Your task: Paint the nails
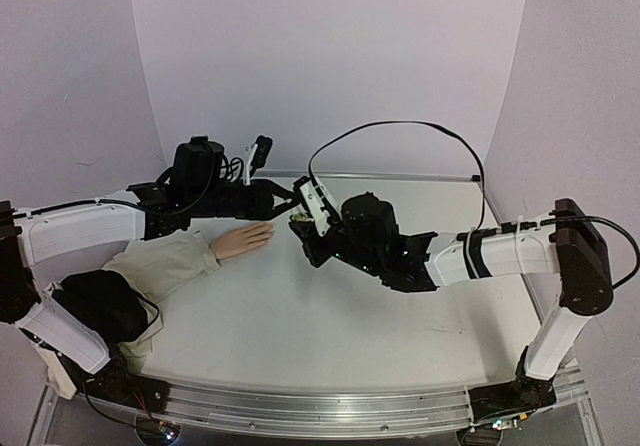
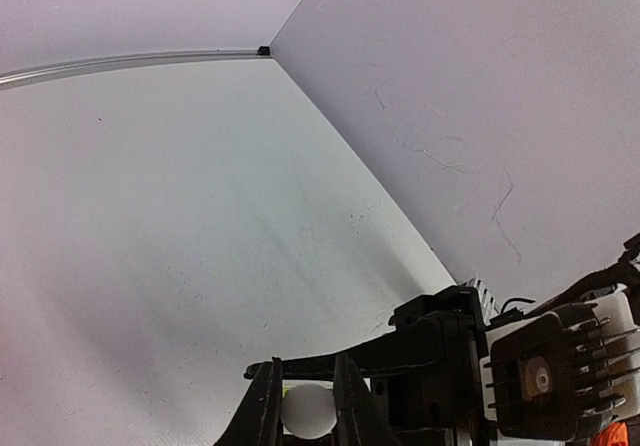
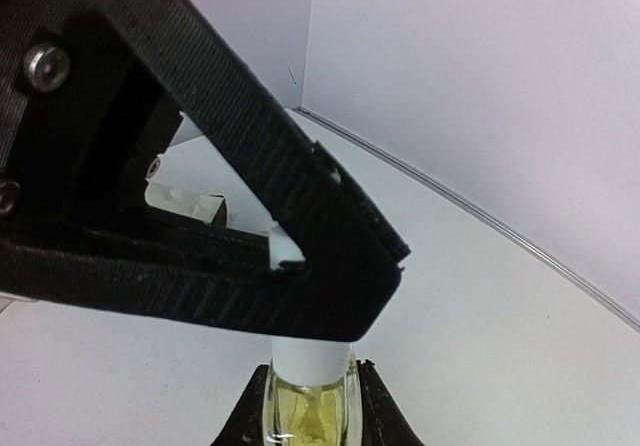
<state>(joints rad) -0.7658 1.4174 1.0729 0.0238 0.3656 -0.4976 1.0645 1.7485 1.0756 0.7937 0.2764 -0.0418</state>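
A small bottle [image 3: 308, 418] of yellowish-green liquid is held upright between the two fingers of the right gripper [image 3: 310, 396], which are closed narrowly against its glass sides. The bottle's white cap [image 3: 310, 354] is clamped from above by the left gripper [image 2: 306, 376], whose black fingers are drawn in tight on either side of it. In the left wrist view the cap is seen as a white round pinched between those fingers. In the top view the two grippers are seen meeting over the middle of the white desk [image 1: 330, 316], toward its far side.

The pale peach mannequin hand [image 1: 240, 241] is laid flat on the desk to the left of the bottle, with its fingers pointed toward the grippers. The nails [image 1: 268, 230] are located at those fingertips, near the bottle but not touched by either gripper; their surface is too small to be made out. The wrist is covered by a beige fabric sleeve [image 1: 165, 266], which is stretched toward the left arm's base.
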